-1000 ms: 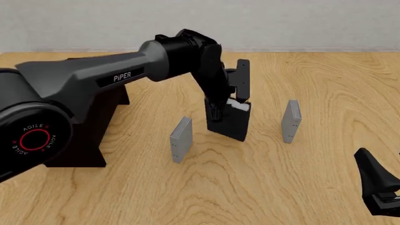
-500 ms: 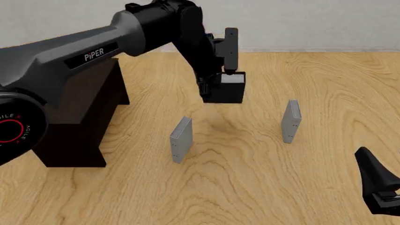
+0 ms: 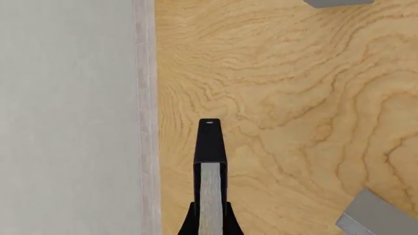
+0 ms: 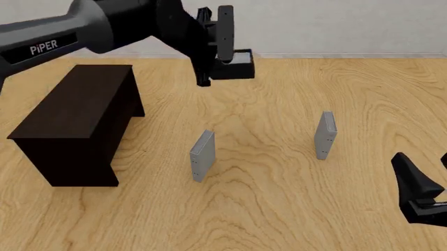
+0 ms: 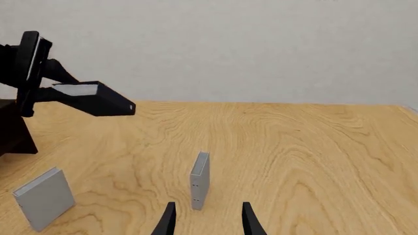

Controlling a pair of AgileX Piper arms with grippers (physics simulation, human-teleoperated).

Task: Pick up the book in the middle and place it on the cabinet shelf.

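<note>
While its fingers press on both faces of the book (image 4: 235, 69), the left gripper (image 4: 225, 55) holds that black hardcover well above the table (image 4: 293, 209), toward the far edge. The book hangs on edge in the clamp, jutting to the right of the fingers, pale page edges facing up. Left of it and nearer stands the cabinet shelf (image 4: 80, 117), its flat top bare, well apart from the book. Below, two grey books stand upright on the table: one (image 4: 202, 155) near the cabinet, the other (image 4: 325, 135) further right. At the near right, the right gripper (image 5: 206, 220) hovers low with fingers spread, holding nothing.
</note>
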